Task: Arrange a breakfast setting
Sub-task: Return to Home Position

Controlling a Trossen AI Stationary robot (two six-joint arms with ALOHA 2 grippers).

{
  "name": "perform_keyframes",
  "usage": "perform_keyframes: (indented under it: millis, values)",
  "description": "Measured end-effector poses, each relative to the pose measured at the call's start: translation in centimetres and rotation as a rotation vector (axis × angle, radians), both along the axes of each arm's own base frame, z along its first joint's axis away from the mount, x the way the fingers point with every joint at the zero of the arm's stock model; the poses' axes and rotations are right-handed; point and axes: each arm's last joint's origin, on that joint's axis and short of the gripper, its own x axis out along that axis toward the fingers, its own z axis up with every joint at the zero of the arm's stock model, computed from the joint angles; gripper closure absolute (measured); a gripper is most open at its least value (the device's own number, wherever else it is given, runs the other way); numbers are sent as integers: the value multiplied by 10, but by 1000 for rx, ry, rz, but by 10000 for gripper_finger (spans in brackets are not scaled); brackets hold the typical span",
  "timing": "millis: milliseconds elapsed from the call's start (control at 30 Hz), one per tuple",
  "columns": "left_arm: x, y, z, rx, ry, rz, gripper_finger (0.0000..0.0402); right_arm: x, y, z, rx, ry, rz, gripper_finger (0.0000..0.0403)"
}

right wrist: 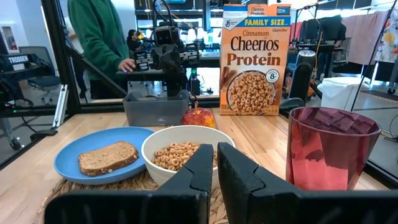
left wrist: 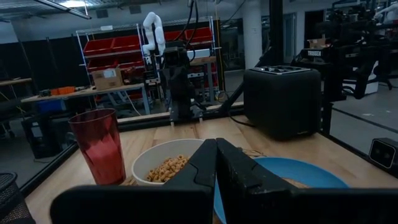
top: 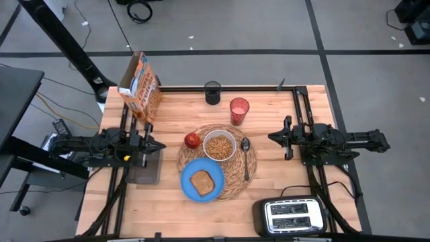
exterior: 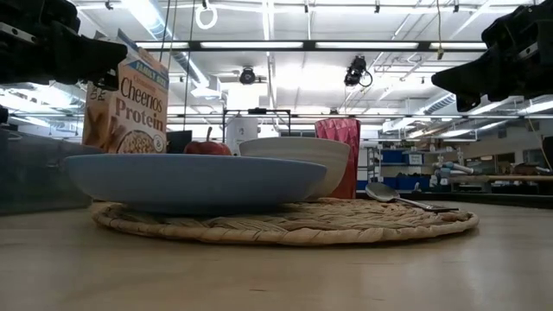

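A round woven placemat [top: 232, 180] lies mid-table. On it rest a blue plate [top: 189, 188] bearing a toast slice [top: 202, 181], a white bowl [top: 220, 146] of cereal and a metal spoon [top: 246, 158]. A red apple [top: 193, 140] sits at the mat's left rim. A translucent red cup [top: 239, 109] stands upright just past the mat's far edge. My left gripper [top: 160, 144] is shut and empty, left of the apple, above the table. My right gripper [top: 271, 138] is shut and empty, right of the spoon. Each points level at the mat.
A Cheerios box [top: 140, 86] stands at the far left and a small black cup [top: 212, 92] at the far edge. A grey tray [top: 144, 171] lies under my left gripper. A black toaster [top: 291, 215] stands near right. A person in green [right wrist: 99, 43] stands beyond the table's left side.
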Motion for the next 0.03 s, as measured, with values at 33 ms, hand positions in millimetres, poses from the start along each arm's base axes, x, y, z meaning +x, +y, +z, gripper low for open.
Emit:
perform_keyframes:
  millis: [33]
  values:
    - [0, 0, 0, 0, 0, 0, 384, 0, 0, 0, 0, 0, 0, 369]
